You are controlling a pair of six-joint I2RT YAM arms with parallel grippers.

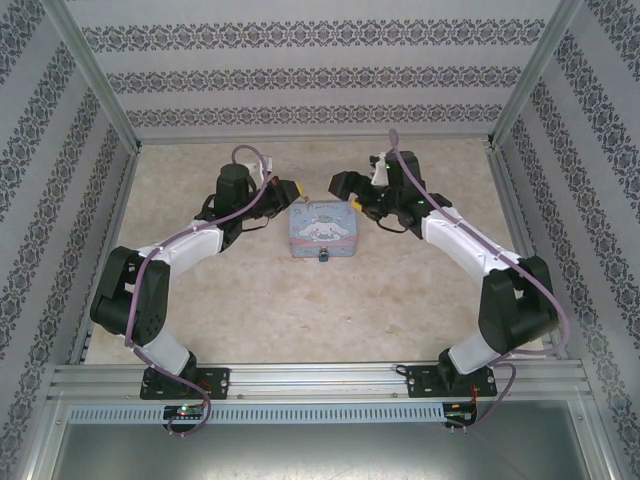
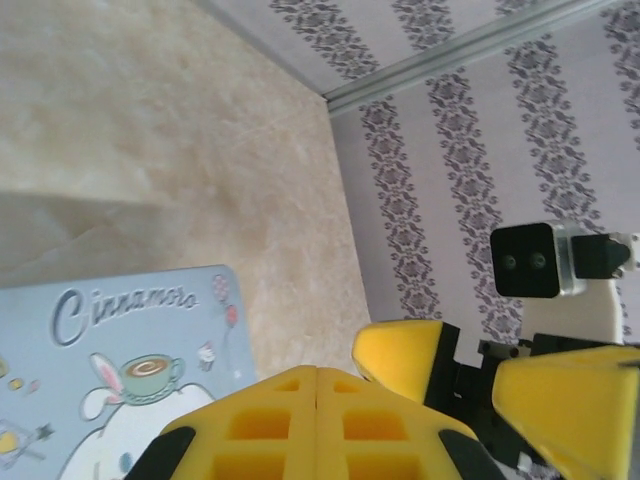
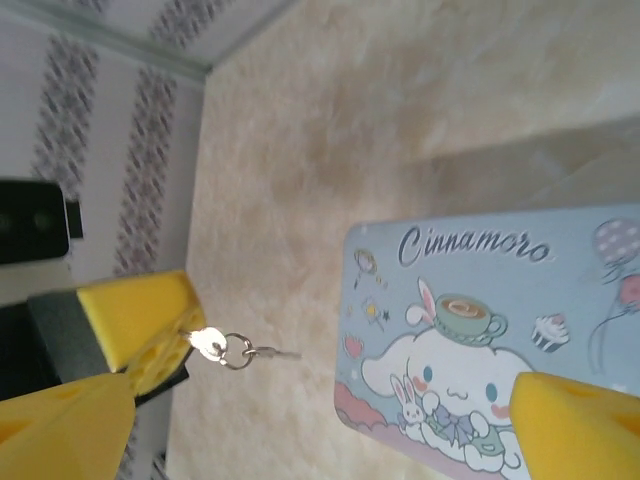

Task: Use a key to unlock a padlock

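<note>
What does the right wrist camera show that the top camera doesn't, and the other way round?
Right wrist adds: a small silver key on a ring, sticking out from the shut yellow fingers of the left gripper, and the cartoon print on the pale-blue tin in detail.
Top camera adds: both arms whole, and the tiny dark padlock at the tin's near edge.
Shared: the tin, the marbled table, the patterned walls, and the right gripper, open.
</note>
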